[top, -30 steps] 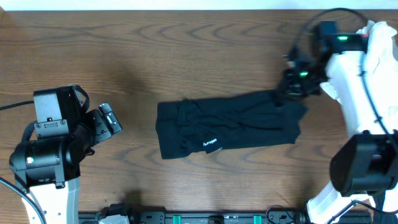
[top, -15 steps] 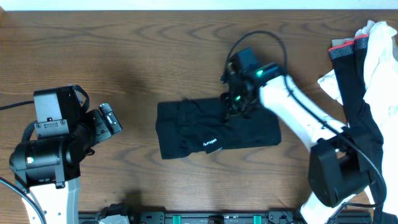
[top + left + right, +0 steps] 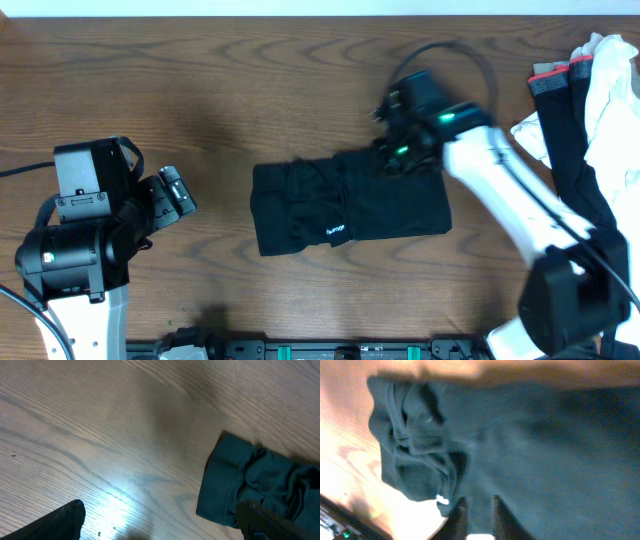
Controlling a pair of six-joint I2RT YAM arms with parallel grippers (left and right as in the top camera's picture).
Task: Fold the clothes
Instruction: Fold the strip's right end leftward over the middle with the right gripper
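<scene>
The black garment with a small white print lies in the middle of the brown wooden table (image 3: pixel 200 80) as a folded slab, its long axis running left to right. The right gripper (image 3: pixel 398 162) sits over its back right corner, jaws all but closed; whether fabric is pinched between them I can't make out. The left gripper (image 3: pixel 177 193) gapes wide, well apart off the garment's left end, so the right arm is the nearer.
</scene>
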